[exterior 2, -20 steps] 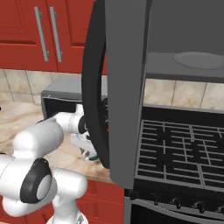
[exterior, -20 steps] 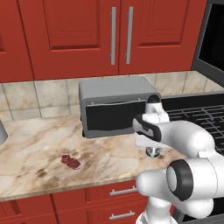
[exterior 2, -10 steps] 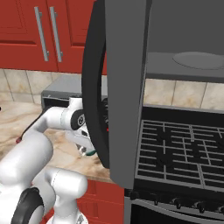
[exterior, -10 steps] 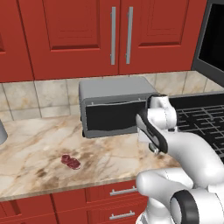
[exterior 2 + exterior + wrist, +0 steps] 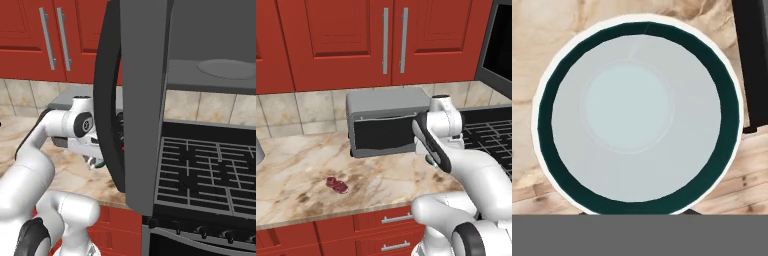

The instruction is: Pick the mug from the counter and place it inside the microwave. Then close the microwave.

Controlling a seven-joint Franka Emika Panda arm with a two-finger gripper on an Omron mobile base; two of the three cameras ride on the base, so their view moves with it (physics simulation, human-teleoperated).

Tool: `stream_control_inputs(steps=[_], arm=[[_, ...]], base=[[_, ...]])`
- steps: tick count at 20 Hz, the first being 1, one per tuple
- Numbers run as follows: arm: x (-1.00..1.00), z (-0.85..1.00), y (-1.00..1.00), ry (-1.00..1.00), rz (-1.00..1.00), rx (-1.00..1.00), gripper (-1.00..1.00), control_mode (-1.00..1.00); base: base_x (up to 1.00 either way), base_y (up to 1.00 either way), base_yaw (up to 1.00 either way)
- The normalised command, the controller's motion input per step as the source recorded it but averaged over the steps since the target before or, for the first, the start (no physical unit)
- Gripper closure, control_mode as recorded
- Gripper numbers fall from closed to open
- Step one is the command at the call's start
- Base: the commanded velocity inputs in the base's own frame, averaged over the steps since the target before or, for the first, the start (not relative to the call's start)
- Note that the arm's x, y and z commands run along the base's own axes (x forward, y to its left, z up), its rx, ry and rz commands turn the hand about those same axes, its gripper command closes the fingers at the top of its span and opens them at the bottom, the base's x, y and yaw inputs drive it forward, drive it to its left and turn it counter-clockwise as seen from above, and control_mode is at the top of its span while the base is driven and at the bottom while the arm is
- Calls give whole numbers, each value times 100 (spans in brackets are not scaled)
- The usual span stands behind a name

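Because the microwave door (image 5: 135,100) is hanging open above the stove, I am pinching the mug (image 5: 637,112) by its rim in my tool (image 5: 95,161), just above the bench (image 5: 301,180), keeping it upright.

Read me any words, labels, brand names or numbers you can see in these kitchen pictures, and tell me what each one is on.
No readable text anywhere.
Toaster oven: no brand or label shows.
Microwave door: plain dark surface, no print visible.
Mug: no logo or lettering inside it.
Stove: the knobs along its front edge are too small to show any markings.
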Motion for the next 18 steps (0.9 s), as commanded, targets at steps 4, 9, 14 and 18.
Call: stream_control_inputs(steps=[4, 9, 14, 18], arm=[[-38, 9, 22, 0, 13, 3, 100, -100], [-43, 15, 37, -9, 1, 6, 100, -100], [-33, 43, 25, -10, 0, 1, 100, -100], [-29, 46, 4, -5, 0, 1, 100, -100]], base=[[0, 0, 0], [0, 0, 0], [0, 0, 0], [0, 0, 0]])
